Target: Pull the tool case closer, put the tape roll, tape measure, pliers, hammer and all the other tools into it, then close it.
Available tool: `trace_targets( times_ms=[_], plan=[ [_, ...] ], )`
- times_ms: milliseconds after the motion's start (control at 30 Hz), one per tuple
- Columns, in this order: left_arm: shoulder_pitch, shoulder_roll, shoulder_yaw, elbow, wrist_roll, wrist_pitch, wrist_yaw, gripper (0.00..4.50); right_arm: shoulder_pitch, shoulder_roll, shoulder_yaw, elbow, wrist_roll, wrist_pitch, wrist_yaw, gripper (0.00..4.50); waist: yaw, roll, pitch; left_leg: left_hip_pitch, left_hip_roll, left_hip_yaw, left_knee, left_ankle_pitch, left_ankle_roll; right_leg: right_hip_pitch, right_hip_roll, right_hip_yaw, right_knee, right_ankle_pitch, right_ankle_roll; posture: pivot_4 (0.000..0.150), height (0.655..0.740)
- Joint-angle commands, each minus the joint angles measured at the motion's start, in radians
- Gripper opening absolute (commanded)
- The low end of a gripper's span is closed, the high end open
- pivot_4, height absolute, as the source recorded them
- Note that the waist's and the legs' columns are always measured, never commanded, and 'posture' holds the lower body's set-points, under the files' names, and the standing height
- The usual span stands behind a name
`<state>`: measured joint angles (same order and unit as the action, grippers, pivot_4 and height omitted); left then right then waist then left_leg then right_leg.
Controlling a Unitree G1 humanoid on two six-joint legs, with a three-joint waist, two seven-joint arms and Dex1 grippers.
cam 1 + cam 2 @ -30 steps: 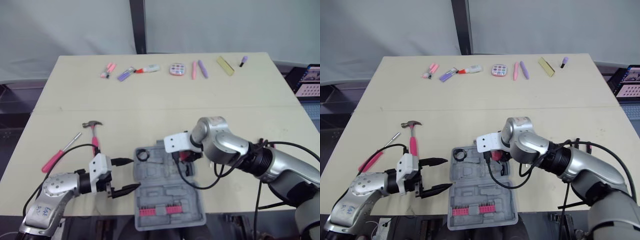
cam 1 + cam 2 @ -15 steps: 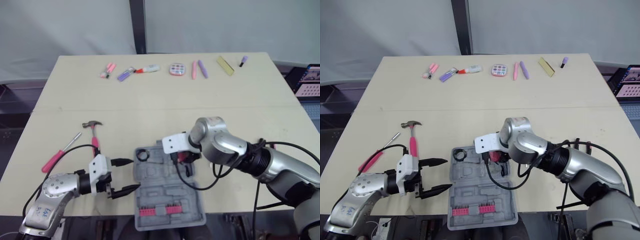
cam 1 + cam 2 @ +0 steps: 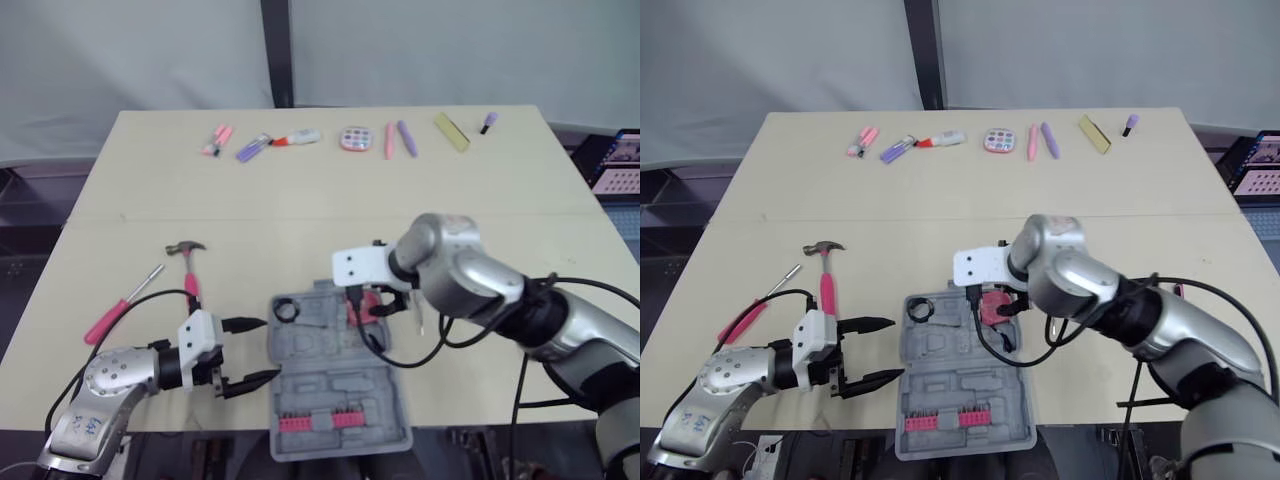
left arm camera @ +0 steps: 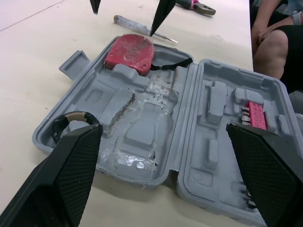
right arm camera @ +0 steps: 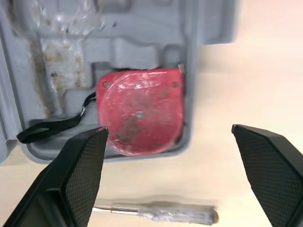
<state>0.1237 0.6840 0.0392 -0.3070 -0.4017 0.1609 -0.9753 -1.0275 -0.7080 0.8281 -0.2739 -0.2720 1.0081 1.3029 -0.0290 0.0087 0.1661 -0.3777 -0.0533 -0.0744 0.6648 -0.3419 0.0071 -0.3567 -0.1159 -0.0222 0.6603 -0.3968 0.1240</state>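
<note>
Tape roll [image 4: 71,119]: its near half sits behind a finger of the left gripper [image 3: 266,348] in the left wrist view.
Bit strip [image 4: 252,115]: one end is covered by the other finger.
Tool case [image 4: 156,118]: the lid's outer end is cut off at the edge.
Tape measure [image 3: 992,307]: in the head views, its far part lies under the right gripper's [image 5: 168,128] white mount and cable.
Clear-handled screwdriver [image 5: 156,211]: the shaft tip is behind a finger.
Pink-gripped tool [image 4: 196,6]: cropped, kind unclear.
Person [image 4: 277,42]: limbs, cropped.
Small items [image 3: 391,140] at the bench's [image 3: 300,220] far edge: pens and a small case among them.

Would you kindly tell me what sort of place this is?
Probably a robotics test lab, not a workshop: a table staged with a tool case and a row of pens, before a grey curtain.
</note>
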Motion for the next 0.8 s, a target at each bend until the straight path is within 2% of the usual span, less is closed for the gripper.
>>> trace_targets(
  times_ms=[33,100,133,333,467,800],
  plan=[
    [0.002,0.004,0.018,-0.024,-0.005,-0.016,-0.003,4.50,0.027,-0.016,-0.076,-0.065,0.057,0.013,0.009,4.43,0.000,0.000,0.000,0.000,0.000,0.000,0.000,0.000,0.000,0.000,0.000,0.000,0.000,0.000,0.000,0.150,0.7400],
    [-0.001,0.004,0.017,-0.023,-0.004,-0.016,-0.004,4.50,0.063,-0.015,-0.140,-0.077,0.114,0.039,0.004,4.43,0.000,0.000,0.000,0.000,0.000,0.001,0.000,0.000,0.000,0.000,0.000,0.000,0.000,0.000,0.000,0.150,0.7400],
    [-0.009,0.003,0.015,-0.019,-0.006,-0.016,-0.006,4.50,0.151,-0.028,-0.242,-0.063,0.173,-0.048,-0.014,4.43,0.000,0.000,0.000,0.000,0.000,0.001,0.000,0.000,0.000,0.000,0.000,0.000,0.000,0.000,0.000,0.150,0.7400],
    [-0.050,-0.006,0.005,-0.004,-0.009,-0.008,-0.006,4.50,0.414,-0.016,-0.520,0.002,0.332,-0.301,-0.092,1.66,0.004,-0.004,0.001,0.000,-0.001,0.001,0.000,0.000,0.000,0.002,0.000,-0.001,-0.001,0.000,0.000,0.150,0.7400],
    [-0.059,-0.003,0.006,0.003,-0.010,-0.005,-0.013,4.50,0.462,-0.030,-0.538,0.050,0.344,-0.384,-0.100,1.66,-0.003,-0.004,0.001,0.000,0.002,0.003,0.000,0.000,0.000,0.005,0.002,-0.002,-0.003,0.000,0.000,0.150,0.7400],
    [-0.093,-0.003,0.006,0.015,-0.010,0.002,-0.019,4.50,0.514,0.090,-0.611,0.267,0.388,-0.673,-0.184,1.66,0.001,-0.004,0.001,0.001,0.003,0.003,0.000,0.000,0.000,0.005,0.002,-0.002,-0.003,0.000,0.000,0.150,0.7400]
  ],
)
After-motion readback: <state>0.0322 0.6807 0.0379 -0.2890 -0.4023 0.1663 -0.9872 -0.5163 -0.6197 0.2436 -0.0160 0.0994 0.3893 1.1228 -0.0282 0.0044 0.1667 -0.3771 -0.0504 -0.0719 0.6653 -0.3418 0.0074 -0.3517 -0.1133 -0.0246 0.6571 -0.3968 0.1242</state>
